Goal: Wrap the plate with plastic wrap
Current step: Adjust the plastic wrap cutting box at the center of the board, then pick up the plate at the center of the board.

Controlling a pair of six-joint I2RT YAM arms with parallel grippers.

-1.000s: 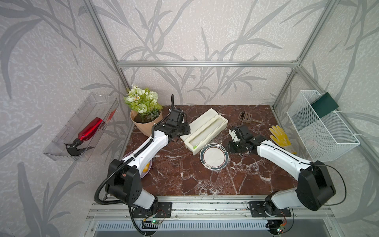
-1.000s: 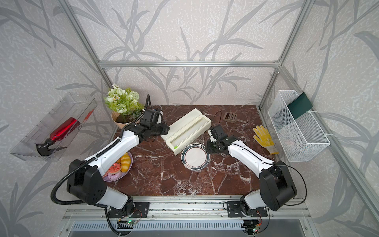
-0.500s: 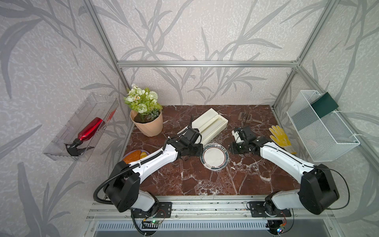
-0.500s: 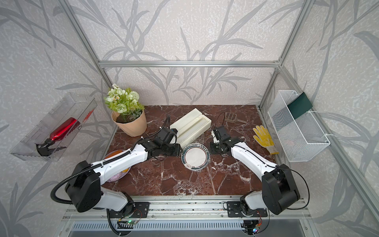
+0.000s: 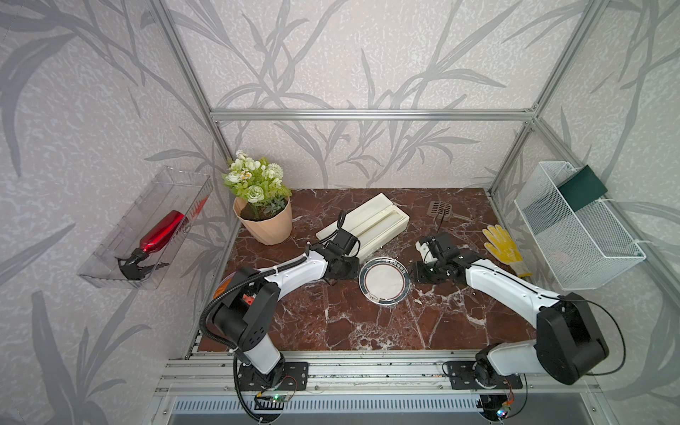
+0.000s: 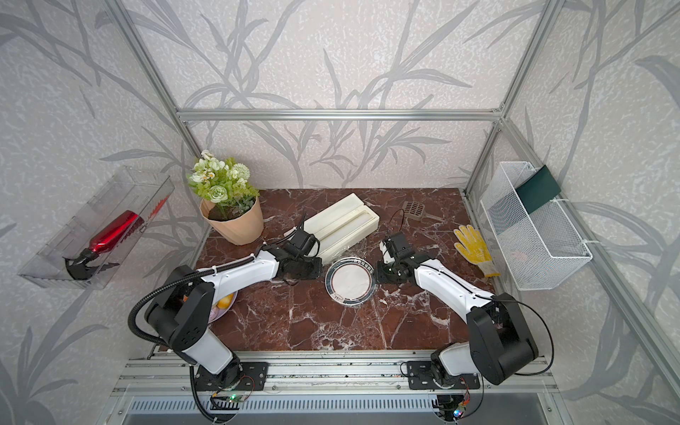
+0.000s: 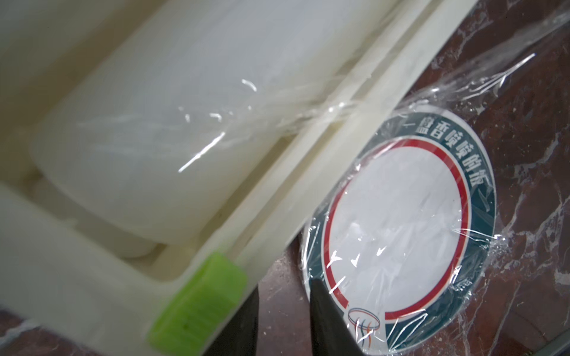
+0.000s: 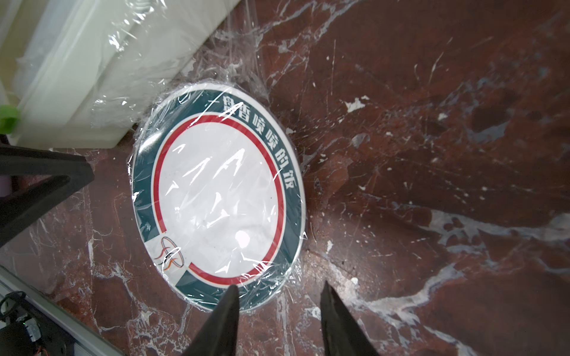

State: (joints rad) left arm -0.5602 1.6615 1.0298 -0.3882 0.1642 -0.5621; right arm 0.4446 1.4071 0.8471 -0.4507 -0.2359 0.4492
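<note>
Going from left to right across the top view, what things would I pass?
In a top view: red spray bottle → flower pot → plate → brown scoop → yellow glove → white wire basket.

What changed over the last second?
The left gripper swung from between the flowerpot and the box down to the edge of the plate, fingers apart. The right gripper barely shifted. Plate, plastic wrap and box stayed put.

White plate (image 8: 216, 197) with teal rim band, red ring; cream box (image 5: 382, 217), green slider (image 7: 197, 305); red-brown marble tabletop (image 8: 431, 154)
</note>
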